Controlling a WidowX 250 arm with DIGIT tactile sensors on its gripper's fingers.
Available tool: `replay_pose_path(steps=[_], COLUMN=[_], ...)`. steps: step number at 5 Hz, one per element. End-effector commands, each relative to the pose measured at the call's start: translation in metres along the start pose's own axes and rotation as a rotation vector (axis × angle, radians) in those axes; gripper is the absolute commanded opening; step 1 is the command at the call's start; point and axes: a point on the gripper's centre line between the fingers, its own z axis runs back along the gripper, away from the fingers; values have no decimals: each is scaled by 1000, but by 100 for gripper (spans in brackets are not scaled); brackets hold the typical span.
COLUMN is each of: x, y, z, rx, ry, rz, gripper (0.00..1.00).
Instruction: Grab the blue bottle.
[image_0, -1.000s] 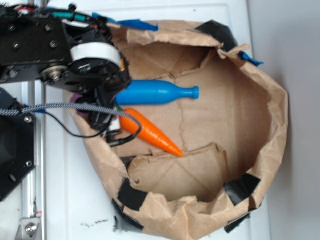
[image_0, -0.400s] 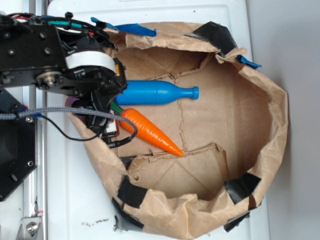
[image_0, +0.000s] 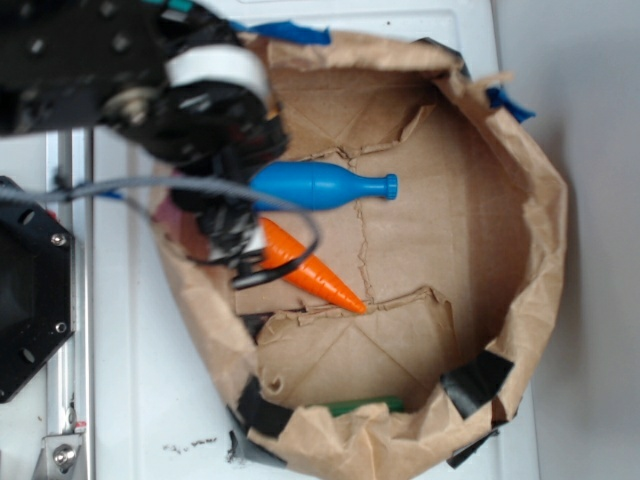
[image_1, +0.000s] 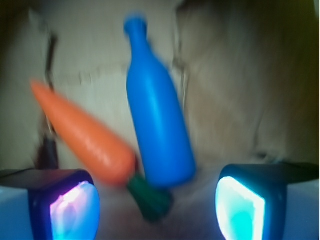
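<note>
One blue bottle (image_1: 159, 122), one carrot (image_1: 82, 135), two fingers (image_1: 240, 202).

Blue bottle (image_0: 318, 187) base behind the arm (image_0: 150, 85)

One blue bottle (image_0: 318, 187), one carrot (image_0: 310, 270)

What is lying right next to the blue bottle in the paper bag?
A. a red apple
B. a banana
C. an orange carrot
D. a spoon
C: an orange carrot with a green top lies beside the blue bottle on the floor of the brown paper bag; the wrist view shows the two side by side too.
</note>
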Motion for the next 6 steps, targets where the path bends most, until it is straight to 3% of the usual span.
replay_pose_path(steps=[1, 2, 6], x=[29, 30, 27], y=[-6, -1, 11], z=[21, 6, -33], rx=[-12, 29, 74], ry=[-53, -51, -63], rz=[16, -1, -18], gripper=[100, 100, 100])
